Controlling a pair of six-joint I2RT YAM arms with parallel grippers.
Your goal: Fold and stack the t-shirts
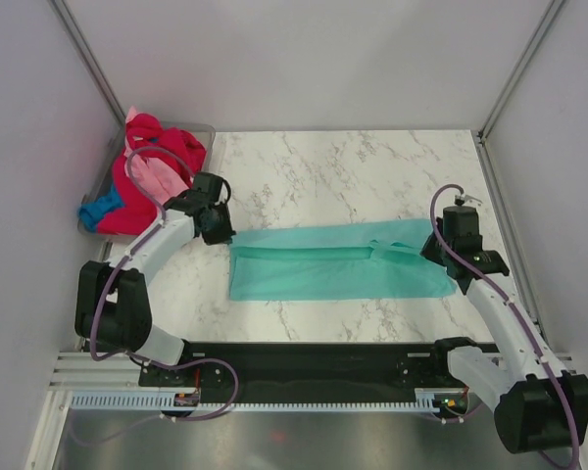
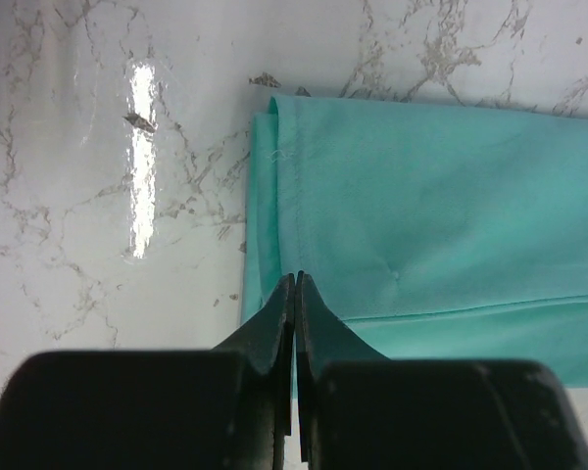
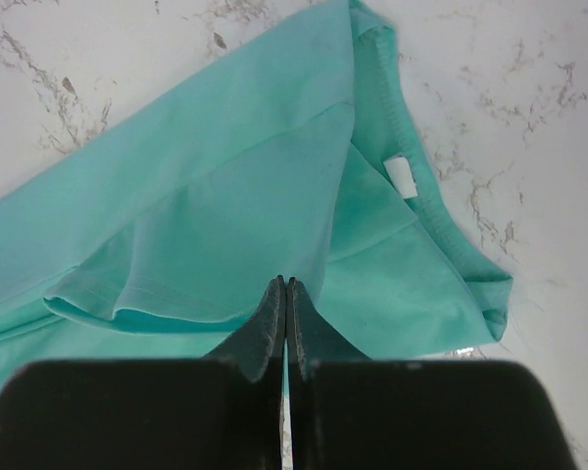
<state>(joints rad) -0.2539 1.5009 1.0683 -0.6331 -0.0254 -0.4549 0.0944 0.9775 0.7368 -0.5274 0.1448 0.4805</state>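
Observation:
A teal t-shirt (image 1: 333,269) lies on the marble table, folded lengthwise into a long strip. My left gripper (image 1: 227,235) is shut at the strip's far left corner. In the left wrist view its closed tips (image 2: 295,277) pinch the corner of the shirt's upper layer near the left edge (image 2: 421,196). My right gripper (image 1: 433,250) is shut at the strip's right end. In the right wrist view (image 3: 285,282) it holds the raised edge of the shirt's upper layer between the tips. Crimson red (image 1: 157,137), light pink (image 1: 162,176) and bright blue (image 1: 103,208) tees are piled at the far left.
The pile of tees sits in a grey translucent tub (image 1: 204,130) at the table's far left corner. Grey walls enclose the table on three sides. A black rail with the arm bases runs along the near edge (image 1: 314,357).

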